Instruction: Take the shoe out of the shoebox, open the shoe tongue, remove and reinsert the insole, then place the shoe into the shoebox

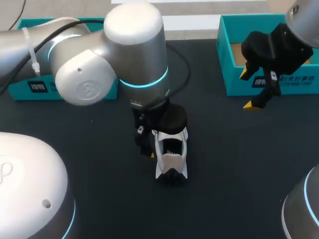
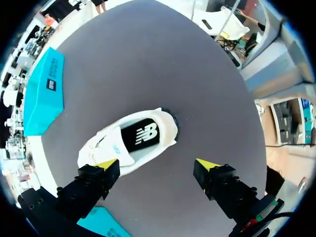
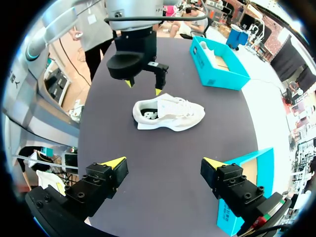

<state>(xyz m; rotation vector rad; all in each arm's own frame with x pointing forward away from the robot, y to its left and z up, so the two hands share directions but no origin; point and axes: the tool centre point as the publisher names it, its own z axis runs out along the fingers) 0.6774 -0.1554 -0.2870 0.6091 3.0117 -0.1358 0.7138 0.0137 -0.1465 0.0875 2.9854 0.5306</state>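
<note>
Head view: the right shoebox [image 1: 304, 88] stands open at the table's two o'clock. Its brown floor is bare where visible, and the white print on its teal wall is left unread. The left shoebox [image 1: 20, 92], at ten o'clock, is mostly hidden by the left arm [image 1: 134, 40]. The white shoe [image 1: 171, 158] lies at centre, outside both boxes, toe towards twelve o'clock. The right gripper [image 1: 248, 90] hangs empty before the right shoebox.

Left wrist view: the left gripper [image 2: 157, 164] is spread wide and holds nothing. The shoe [image 2: 133, 140] lies ahead of it, a logo on its dark insole [image 2: 143, 134].

Right wrist view: the right gripper [image 3: 164, 162] is wide and empty. At its twelve o'clock lies the shoe [image 3: 168, 112], with the left gripper [image 3: 143, 87] over its heel. Beyond, the left shoebox [image 3: 219, 74] holds something white.
</note>
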